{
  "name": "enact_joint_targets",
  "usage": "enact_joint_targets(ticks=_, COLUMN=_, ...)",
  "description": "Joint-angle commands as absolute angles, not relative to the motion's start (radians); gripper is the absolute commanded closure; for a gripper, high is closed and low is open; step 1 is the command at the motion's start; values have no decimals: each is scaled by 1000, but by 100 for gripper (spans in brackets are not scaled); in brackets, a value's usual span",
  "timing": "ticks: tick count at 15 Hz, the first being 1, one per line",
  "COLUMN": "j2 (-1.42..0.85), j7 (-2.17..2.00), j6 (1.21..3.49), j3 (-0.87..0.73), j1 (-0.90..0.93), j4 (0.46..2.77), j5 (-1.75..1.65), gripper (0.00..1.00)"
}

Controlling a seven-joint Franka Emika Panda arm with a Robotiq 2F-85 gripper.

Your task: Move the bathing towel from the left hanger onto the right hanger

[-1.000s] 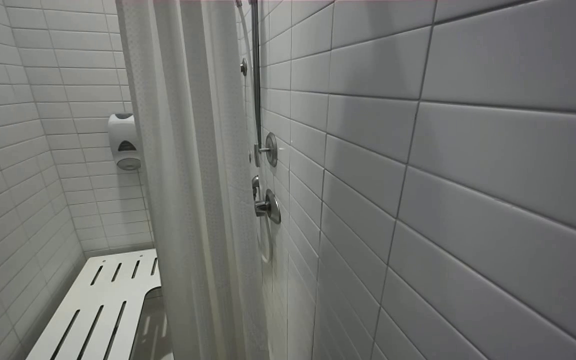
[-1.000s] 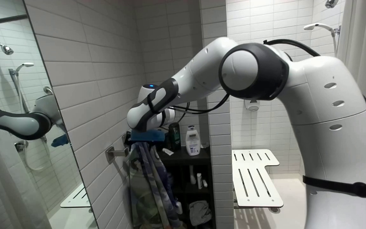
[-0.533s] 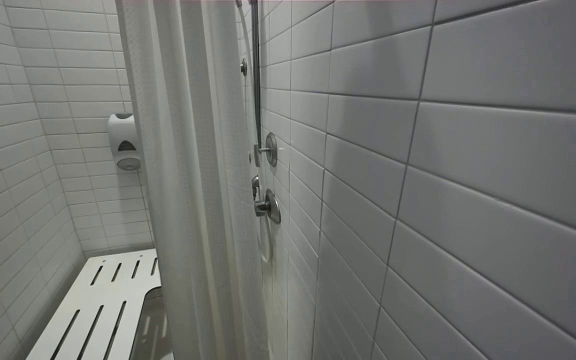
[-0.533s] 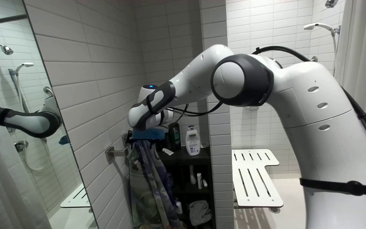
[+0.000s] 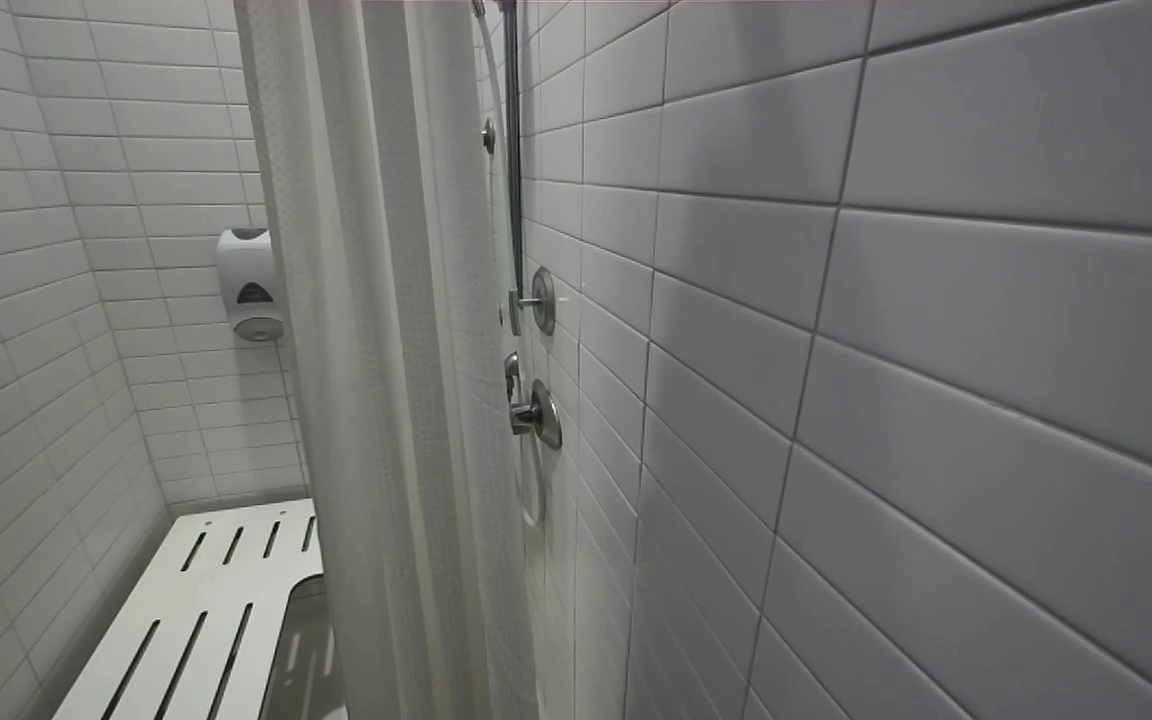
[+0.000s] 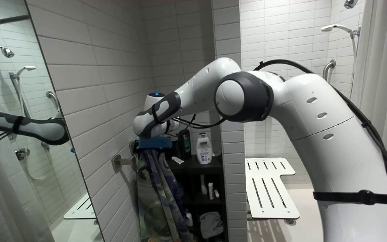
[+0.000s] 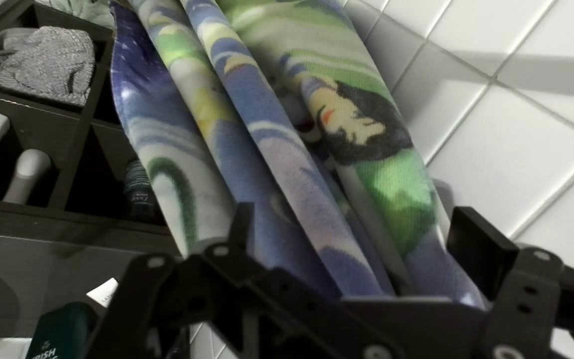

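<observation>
Beside the tiled wall (image 6: 92,77), the bathing towel (image 6: 156,205) is seen hanging in long folds, its top hidden in an exterior view by a blue part (image 6: 155,142) at the end of the arm (image 6: 197,89). On that wall the nearer metal hanger (image 6: 124,162) is mounted just beside the towel, and the farther hanger (image 6: 132,147) is mostly hidden from sight. By the farther of the 2 hangers the towel is borne. In the wrist view the fingers (image 7: 481,244) are spread wide, and the towel's folds are seen between them and past 1 of them; whether the towel is touched by them cannot be told. Next to the towel, a dark shelf unit (image 6: 193,167) is topped by a white bottle (image 6: 204,151), a dark green bottle (image 6: 184,144) and a small white tube (image 6: 177,160), and a grey cloth (image 6: 211,224) is held lower down inside it. A curtain (image 5: 386,350) and a slatted white seat (image 5: 171,590) are shown in both exterior views. Part of the arm is reflected in a tall mirror (image 6: 42,198).
</observation>
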State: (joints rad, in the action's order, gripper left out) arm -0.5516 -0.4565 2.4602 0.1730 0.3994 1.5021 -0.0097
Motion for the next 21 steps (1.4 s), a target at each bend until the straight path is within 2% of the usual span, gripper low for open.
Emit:
enact_joint_targets(ticks=1, j2=-607, j7=-444, j6=2410, j3=140, j1=419, j4=1405, j5=-21, gripper=0)
enact_joint_targets(ticks=6, j2=-660, j7=-435, j6=2373, j3=128, j1=423, j4=1324, j5=-18, gripper=0)
enact_joint_targets(ticks=7, j2=-668, j7=-430, j6=2362, j3=131, j1=423, j4=1312, j5=-15, gripper=25)
enact_joint_targets(ticks=8, j2=-673, j7=-428, j6=2350, j3=131, j1=425, j4=1301, j5=-15, gripper=26)
enact_joint_targets(ticks=10, j2=-686, j7=-425, j6=2337, j3=132, j1=428, j4=1281, j5=-14, gripper=39)
enact_joint_targets(ticks=14, j2=-699, j7=-422, j6=2314, j3=133, j1=432, j4=1254, j5=-10, gripper=73)
enact_joint_targets(ticks=17, j2=-702, j7=-419, j6=2299, j3=136, j1=430, j4=1242, j5=-5, gripper=94)
enact_joint_targets(ticks=19, j2=-701, j7=-420, j6=2293, j3=137, j1=430, j4=1237, j5=-3, gripper=100)
enact_joint_targets(ticks=21, j2=-695, j7=-422, j6=2290, j3=137, j1=428, j4=1239, j5=-1, gripper=96)
